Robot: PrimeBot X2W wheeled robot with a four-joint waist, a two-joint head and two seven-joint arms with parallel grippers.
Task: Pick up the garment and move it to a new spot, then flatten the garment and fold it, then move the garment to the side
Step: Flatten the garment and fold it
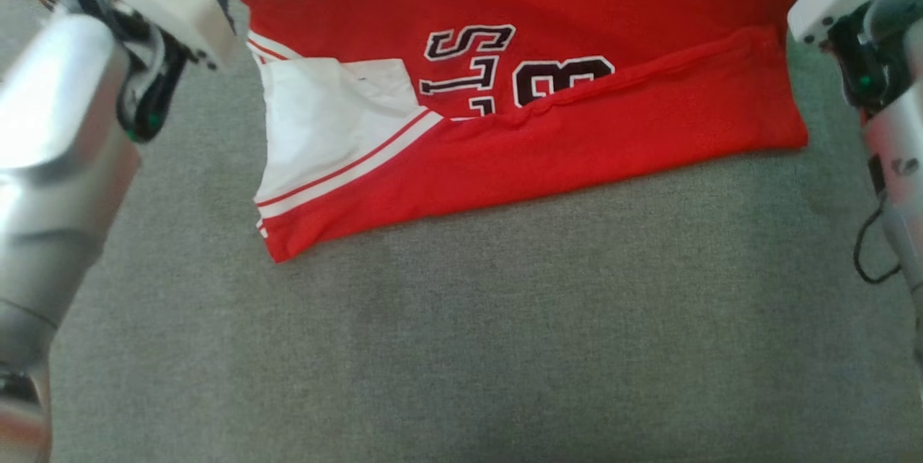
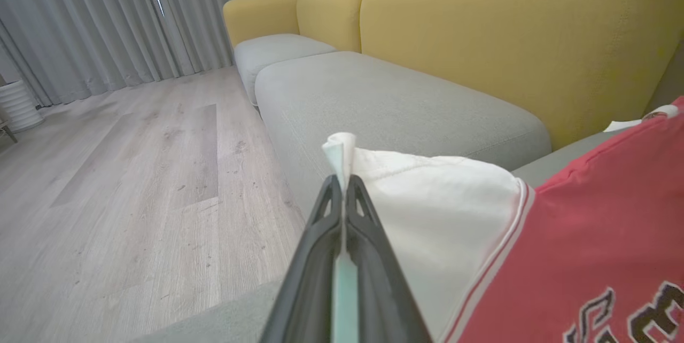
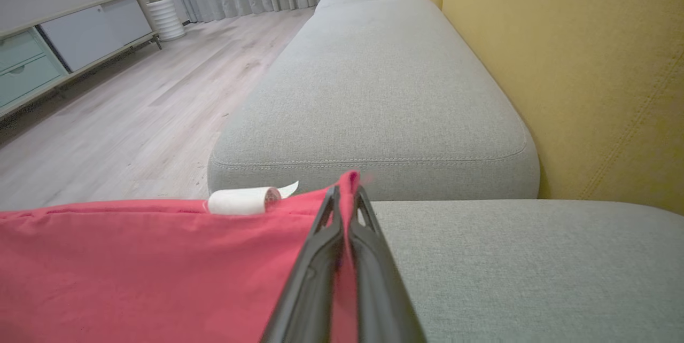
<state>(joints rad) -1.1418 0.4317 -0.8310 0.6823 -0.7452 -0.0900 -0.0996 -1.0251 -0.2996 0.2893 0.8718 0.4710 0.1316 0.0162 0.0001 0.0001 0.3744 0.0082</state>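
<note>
Your garment (image 1: 548, 138) runs left-to-right across the cushion (image 1: 505, 340). Your left gripper (image 2: 342, 185) is clamped on its white sleeve, and your right gripper (image 3: 344, 193) on a red corner.

The red jersey (image 1: 649, 124) carries black, white-edged lettering (image 1: 469, 42) in the head view. "ST" reads clearly, while the row below is cut off by a fold, and the rounded character (image 1: 562, 79) beside it could be "B" or "8". In the left wrist view the lettering is only scraps, unreadable.
</note>
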